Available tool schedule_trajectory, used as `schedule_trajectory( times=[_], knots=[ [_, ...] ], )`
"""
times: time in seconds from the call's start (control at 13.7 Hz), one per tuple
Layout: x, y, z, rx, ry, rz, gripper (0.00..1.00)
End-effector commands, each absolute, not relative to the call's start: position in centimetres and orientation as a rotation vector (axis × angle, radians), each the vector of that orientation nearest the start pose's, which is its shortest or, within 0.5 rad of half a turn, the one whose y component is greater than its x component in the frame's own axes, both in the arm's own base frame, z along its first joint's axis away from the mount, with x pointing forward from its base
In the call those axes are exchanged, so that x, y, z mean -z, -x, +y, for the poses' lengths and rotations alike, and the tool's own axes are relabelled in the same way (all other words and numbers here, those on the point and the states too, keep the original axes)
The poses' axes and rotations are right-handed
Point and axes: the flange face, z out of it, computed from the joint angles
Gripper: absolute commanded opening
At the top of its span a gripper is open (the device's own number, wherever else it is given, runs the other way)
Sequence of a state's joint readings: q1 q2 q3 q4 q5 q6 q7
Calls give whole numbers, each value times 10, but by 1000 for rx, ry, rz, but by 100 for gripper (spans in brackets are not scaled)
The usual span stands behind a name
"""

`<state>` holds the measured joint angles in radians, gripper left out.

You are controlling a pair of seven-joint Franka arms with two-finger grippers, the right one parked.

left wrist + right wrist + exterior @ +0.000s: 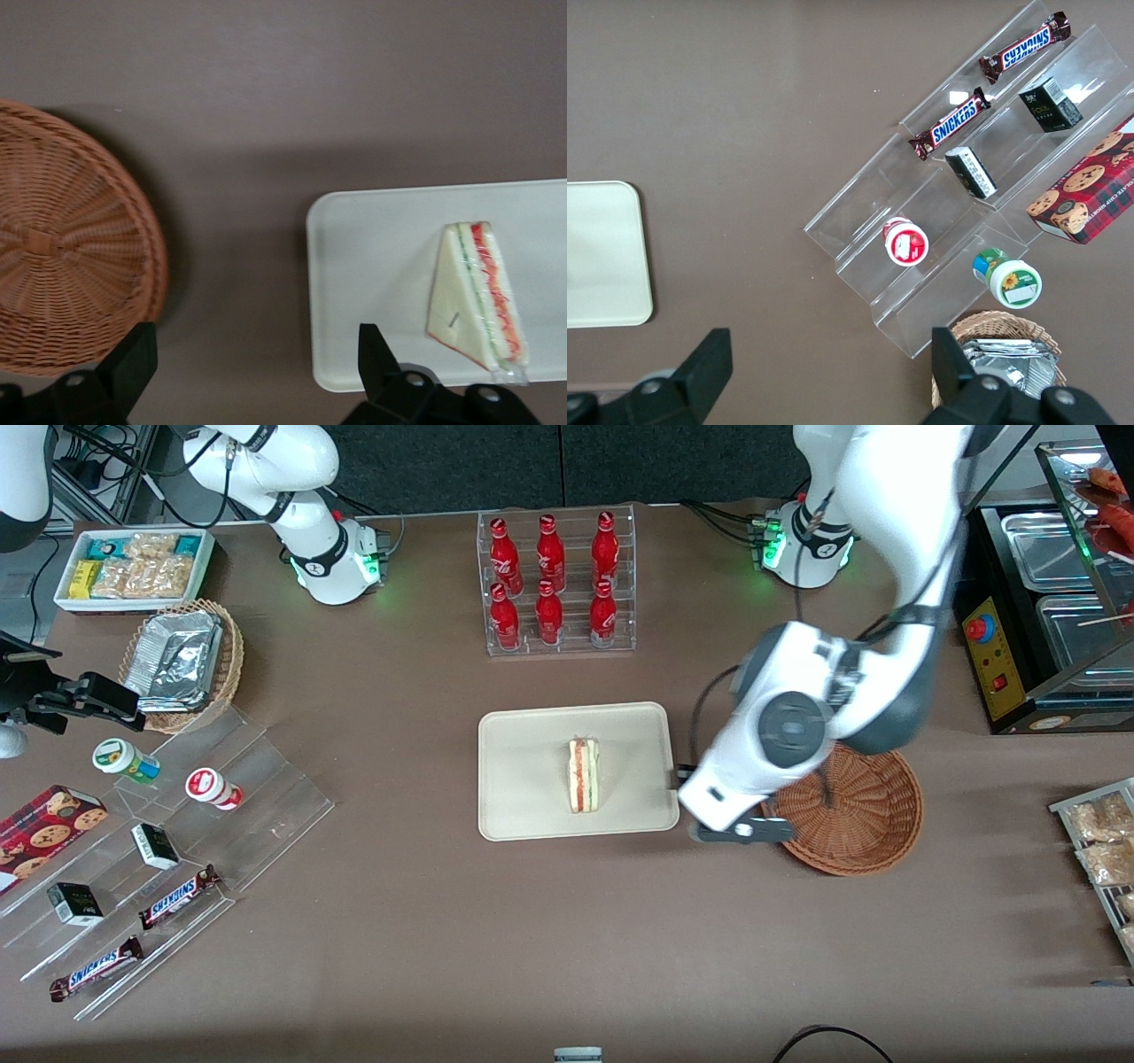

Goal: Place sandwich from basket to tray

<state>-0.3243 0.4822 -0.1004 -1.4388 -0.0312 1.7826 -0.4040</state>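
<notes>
Sandwich lies on tray, just past centre toward 3 o'clock — cut edge up. Gripper hangs over bare counter between tray and basket, fingers spread wide, holding nothing. Basket sits at tray's 3 o'clock.

sandwich – wrapped wedge, upright on tray | basket – beside tray, holds nothing
</notes>
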Motion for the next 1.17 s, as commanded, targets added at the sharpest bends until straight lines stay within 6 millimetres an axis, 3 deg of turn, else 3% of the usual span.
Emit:
schedule_trajectory(
  times=[0.0, 0.37, 0.95, 1.1],
  knots=[
    [-426, -621, -215, -260, 3188, 12, 100],
    [-458, -613, -133, -213, 3202, 6, 100],
    [-536, -571, -69, -256, 3157, -38, 100],
    [-555, -557, -56, -293, 3143, 16, 100]
  ],
)
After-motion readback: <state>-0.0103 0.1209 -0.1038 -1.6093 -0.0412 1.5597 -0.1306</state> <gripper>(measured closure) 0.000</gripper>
